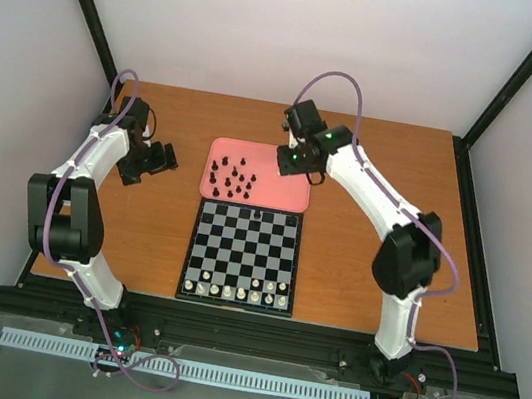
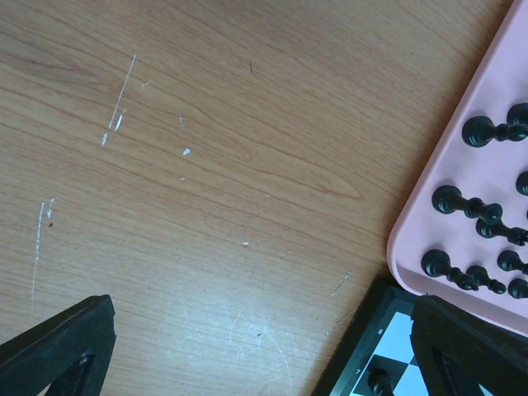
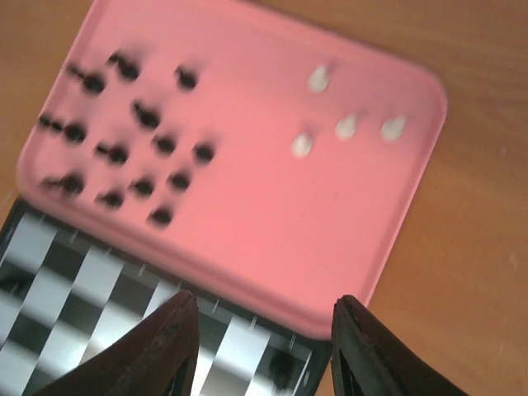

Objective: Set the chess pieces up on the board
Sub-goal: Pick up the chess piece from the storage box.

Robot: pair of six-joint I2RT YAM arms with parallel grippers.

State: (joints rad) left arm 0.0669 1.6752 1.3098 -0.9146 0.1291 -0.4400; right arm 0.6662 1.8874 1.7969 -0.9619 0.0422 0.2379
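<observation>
The board point(image 1: 242, 256) lies in the middle of the table. Cream-white pieces point(image 1: 236, 294) stand along its near edge, and two black pieces stand on its far row. Several black pieces point(image 1: 232, 179) stand on the pink tray point(image 1: 253, 152) behind the board. My right gripper point(image 1: 293, 159) hovers open and empty over the tray's right part. In the right wrist view point(image 3: 264, 330) it is above the tray's near rim, with black pieces point(image 3: 136, 157) and several white pieces point(image 3: 342, 124) on the tray. My left gripper point(image 1: 165, 158) is open and empty over bare wood left of the tray point(image 2: 264, 363).
The left wrist view shows the tray's corner point(image 2: 412, 239), black pieces on it point(image 2: 462, 202) and the board's corner point(image 2: 388, 338) with one black piece point(image 2: 381, 381). Bare wooden table point(image 1: 386, 208) surrounds board and tray. Black frame rails run along the table's edges.
</observation>
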